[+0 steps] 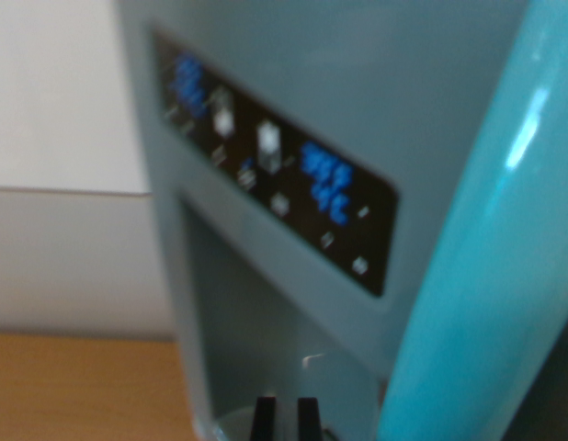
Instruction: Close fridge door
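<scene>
Though the wrist view is blurred, its left shows a pale wall (63,92) above a wooden surface (82,386). Next comes the teal fridge door (357,83), filling the middle, with a black control panel (275,161) lit by blue digits slanting across it and a dispenser recess (266,340) below. At the bottom edge the two dark fingers (263,418) stand narrow, nearly together, holding nothing, just before the recess. On the wrist view's right runs a glossy teal handle (486,257), rounded and tilted. The door is likely rigid, fairly heavy and swinging on hinges, its gloss slippery; so a flat push on plain panel seems safer than gripping, avoiding the buttons and the recess.
</scene>
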You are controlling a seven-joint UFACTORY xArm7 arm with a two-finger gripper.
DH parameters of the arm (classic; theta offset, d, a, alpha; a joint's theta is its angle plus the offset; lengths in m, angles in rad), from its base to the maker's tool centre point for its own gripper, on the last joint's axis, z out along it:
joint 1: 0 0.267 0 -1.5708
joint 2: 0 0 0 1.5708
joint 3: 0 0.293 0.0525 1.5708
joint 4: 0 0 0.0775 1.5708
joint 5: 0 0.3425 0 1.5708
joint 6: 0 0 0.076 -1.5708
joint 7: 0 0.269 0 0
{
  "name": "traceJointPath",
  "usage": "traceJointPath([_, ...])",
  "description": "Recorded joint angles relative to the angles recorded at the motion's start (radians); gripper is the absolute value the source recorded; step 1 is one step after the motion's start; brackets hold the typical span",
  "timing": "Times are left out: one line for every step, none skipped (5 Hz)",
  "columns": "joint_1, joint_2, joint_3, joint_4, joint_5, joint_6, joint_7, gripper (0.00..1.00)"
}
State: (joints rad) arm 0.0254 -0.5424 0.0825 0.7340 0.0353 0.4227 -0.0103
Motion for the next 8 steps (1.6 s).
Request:
traceJointPath([0.0000,0.023,-0.024,0.021,0.0000,-0.004,0.000,1.00])
traceJointPath([0.0000,0.023,-0.024,0.021,0.0000,-0.004,0.000,1.00])
traceJointPath([0.0000,0.041,-0.049,0.030,0.0000,-0.007,0.000,1.00])
traceJointPath([0.0000,0.041,-0.049,0.030,0.0000,-0.007,0.000,1.00])
traceJointPath([0.0000,0.060,-0.067,0.039,0.0000,-0.007,0.000,1.00])
traceJointPath([0.0000,0.060,-0.067,0.039,0.0000,-0.007,0.000,1.00])
traceJointPath([0.0000,0.086,-0.081,0.058,0.0000,-0.008,0.000,1.00])
traceJointPath([0.0000,0.086,-0.081,0.058,0.0000,-0.008,0.000,1.00])
